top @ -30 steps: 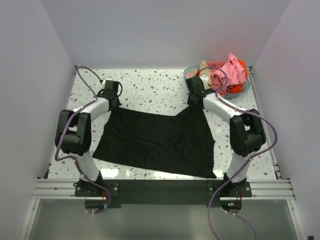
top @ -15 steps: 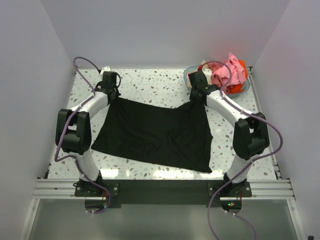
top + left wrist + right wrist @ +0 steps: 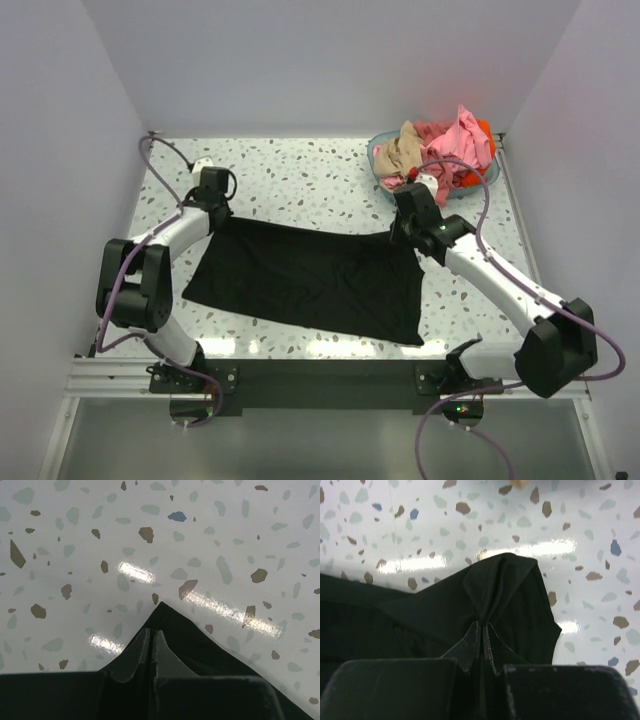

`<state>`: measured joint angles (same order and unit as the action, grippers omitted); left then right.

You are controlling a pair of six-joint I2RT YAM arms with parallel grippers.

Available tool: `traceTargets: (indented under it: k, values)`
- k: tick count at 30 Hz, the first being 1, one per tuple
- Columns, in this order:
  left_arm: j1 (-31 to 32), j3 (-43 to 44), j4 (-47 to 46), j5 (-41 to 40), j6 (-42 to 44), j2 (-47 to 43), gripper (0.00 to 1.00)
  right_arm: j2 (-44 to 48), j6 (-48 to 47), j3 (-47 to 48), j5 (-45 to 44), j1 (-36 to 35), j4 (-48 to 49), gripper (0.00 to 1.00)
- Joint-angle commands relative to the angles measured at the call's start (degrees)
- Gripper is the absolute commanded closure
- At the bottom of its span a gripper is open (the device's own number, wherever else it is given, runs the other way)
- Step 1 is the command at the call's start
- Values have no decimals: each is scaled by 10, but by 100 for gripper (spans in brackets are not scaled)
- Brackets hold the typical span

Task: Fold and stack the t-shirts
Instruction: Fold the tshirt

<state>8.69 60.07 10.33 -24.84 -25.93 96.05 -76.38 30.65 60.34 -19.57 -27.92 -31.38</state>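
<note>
The black t-shirt [image 3: 310,280] lies spread over the middle of the table. My left gripper [image 3: 212,218] is shut on its far left corner [image 3: 165,617]. My right gripper [image 3: 402,238] is shut on its far right corner, where the cloth bunches into a pleat [image 3: 502,587]. Both corners are held up above the table top. The pink t-shirt [image 3: 462,140], the tan-beige one [image 3: 402,150] and the orange-red one [image 3: 470,178] are heaped in the teal basket [image 3: 380,160] at the far right.
The table top is white speckled terrazzo [image 3: 300,180]. White walls stand close on the left, right and back. The basket is just beyond my right arm. A metal rail [image 3: 320,375] runs along the near edge.
Both grippers went away from me with the shirt's far edge, then came back toward me. The shirt now lies flatter and more evenly spread, and the right arm no longer covers the basket.
</note>
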Motion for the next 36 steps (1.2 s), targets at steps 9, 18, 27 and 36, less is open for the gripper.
traceTargets:
  k: [9,18,27,36]
  values:
    - [-4,-83,-15,-49,-7,-107,100,115,66,-94,-4,-63,-85,100]
    - [-2,-128,44,-56,-46,-153,100,177,108,-157,16,-95,-120,100]
    - [13,-174,101,-61,-105,-256,5,197,127,-183,56,-163,-156,60]
    - [83,-77,94,-65,-86,-192,0,214,126,-148,-34,-175,-143,33]
